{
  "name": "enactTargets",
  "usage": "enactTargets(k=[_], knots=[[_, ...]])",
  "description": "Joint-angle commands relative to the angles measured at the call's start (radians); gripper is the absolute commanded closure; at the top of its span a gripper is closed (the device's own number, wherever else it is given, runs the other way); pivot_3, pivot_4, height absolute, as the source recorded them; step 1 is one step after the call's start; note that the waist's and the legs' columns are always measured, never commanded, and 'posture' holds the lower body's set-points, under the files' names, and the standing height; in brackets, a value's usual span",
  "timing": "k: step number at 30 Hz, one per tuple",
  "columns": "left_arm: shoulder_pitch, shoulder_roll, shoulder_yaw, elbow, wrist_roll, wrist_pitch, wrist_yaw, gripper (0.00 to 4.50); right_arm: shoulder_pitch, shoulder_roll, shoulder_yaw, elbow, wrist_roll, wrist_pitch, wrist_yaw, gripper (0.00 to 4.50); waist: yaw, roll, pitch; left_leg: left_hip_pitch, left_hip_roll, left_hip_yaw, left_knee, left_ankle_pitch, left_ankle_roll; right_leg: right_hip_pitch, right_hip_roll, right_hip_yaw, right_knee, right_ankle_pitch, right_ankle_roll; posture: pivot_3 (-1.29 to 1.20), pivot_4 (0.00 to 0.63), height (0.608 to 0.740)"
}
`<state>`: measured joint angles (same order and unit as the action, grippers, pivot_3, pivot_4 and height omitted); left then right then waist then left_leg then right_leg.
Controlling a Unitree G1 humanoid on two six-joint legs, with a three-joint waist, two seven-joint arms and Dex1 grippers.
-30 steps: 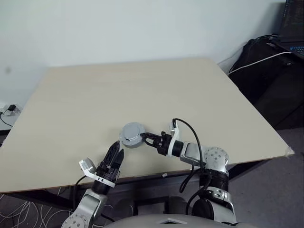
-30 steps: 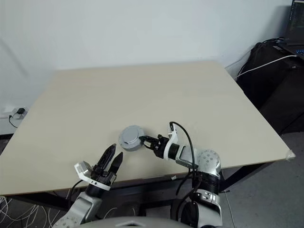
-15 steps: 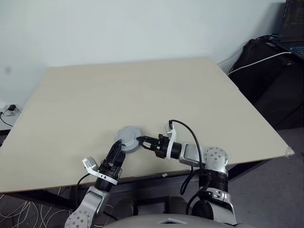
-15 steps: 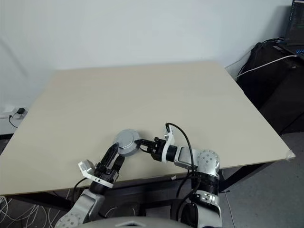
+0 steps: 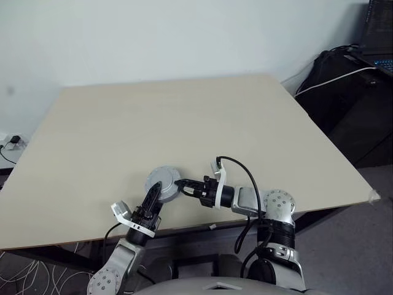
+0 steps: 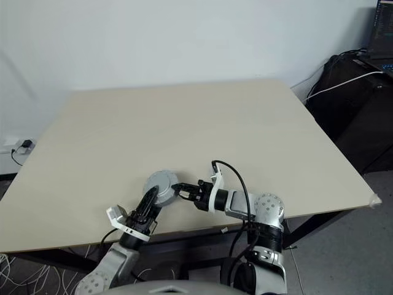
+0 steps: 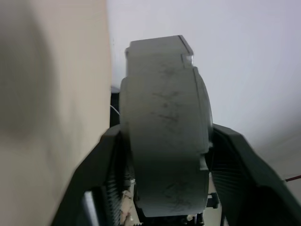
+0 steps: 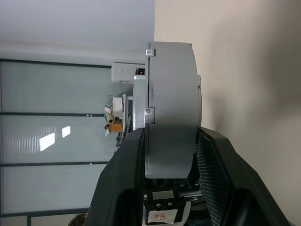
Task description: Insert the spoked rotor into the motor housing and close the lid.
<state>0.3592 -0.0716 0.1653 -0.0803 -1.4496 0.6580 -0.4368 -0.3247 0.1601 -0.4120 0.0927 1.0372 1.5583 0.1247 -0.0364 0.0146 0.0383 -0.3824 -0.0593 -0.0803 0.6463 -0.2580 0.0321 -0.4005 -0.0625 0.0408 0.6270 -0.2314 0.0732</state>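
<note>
While held above the table's (image 5: 258, 123) near edge, the motor housing (image 5: 162, 182) faced upward, axis upright | right gripper (image 5: 180, 183) pinched its rim | left gripper (image 5: 155, 195) straddled it, contact uncertain.

I see two arms of silver-grey metal with round joint housings, each ending in a white wrist collar and black fingers (image 5: 155, 195) ribbed on their inner faces. A black cable (image 5: 236, 166) loops over my right forearm, another hangs by the left.
</note>
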Motion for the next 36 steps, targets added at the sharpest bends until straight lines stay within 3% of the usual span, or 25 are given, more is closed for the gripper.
enactTargets(k=[1,9,19,25,33,36], knots=[[-0.031,-0.049,-0.006,-0.006,-0.013,0.010,0.000,2.41,0.015,0.077,0.029,-0.051,0.051,0.004,0.022,3.21,0.000,0.000,0.000,0.000,0.000,0.000,0.000,0.000,0.000,0.000,0.000,0.000,0.000,0.000,0.000,0.00,0.000,0.740],[-0.031,-0.054,-0.004,-0.012,-0.015,-0.002,0.001,2.41,0.034,0.066,0.047,-0.088,-0.002,-0.078,-0.002,3.21,0.000,0.000,0.000,0.000,0.000,0.000,0.000,0.000,0.000,0.000,0.000,0.000,0.000,0.000,0.000,0.00,0.000,0.740],[-0.029,-0.069,0.003,-0.034,-0.003,-0.049,0.016,2.41,0.064,0.018,-0.005,-0.099,0.027,-0.157,0.004,0.02,0.001,0.000,0.000,0.000,0.000,0.000,0.000,0.000,0.000,0.000,0.000,0.000,0.000,0.002,-0.003,0.00,0.000,0.740],[-0.091,-0.111,0.054,-0.042,0.070,-0.225,0.079,2.41,0.128,-0.054,0.072,-0.208,-0.086,-0.322,0.011,0.00,0.002,0.000,0.000,0.000,0.000,0.000,0.000,0.000,0.000,0.000,0.000,0.000,0.000,0.002,-0.003,0.00,0.000,0.740],[-0.272,-0.107,0.124,0.024,0.137,-0.458,0.200,2.41,0.267,-0.286,0.441,-0.350,-0.389,-0.639,0.207,0.00,0.019,-0.005,0.001,0.000,0.000,0.002,0.003,0.000,0.000,0.002,0.001,0.000,0.000,0.003,0.000,0.00,0.000,0.740],[-0.350,-0.097,0.175,0.089,0.138,-0.505,0.240,2.41,0.299,-0.313,0.505,-0.355,-0.442,-0.715,0.243,0.00,0.021,-0.008,-0.001,0.001,0.000,0.003,0.003,0.000,0.000,0.003,0.001,0.002,-0.001,0.004,0.001,0.00,0.000,0.740]])
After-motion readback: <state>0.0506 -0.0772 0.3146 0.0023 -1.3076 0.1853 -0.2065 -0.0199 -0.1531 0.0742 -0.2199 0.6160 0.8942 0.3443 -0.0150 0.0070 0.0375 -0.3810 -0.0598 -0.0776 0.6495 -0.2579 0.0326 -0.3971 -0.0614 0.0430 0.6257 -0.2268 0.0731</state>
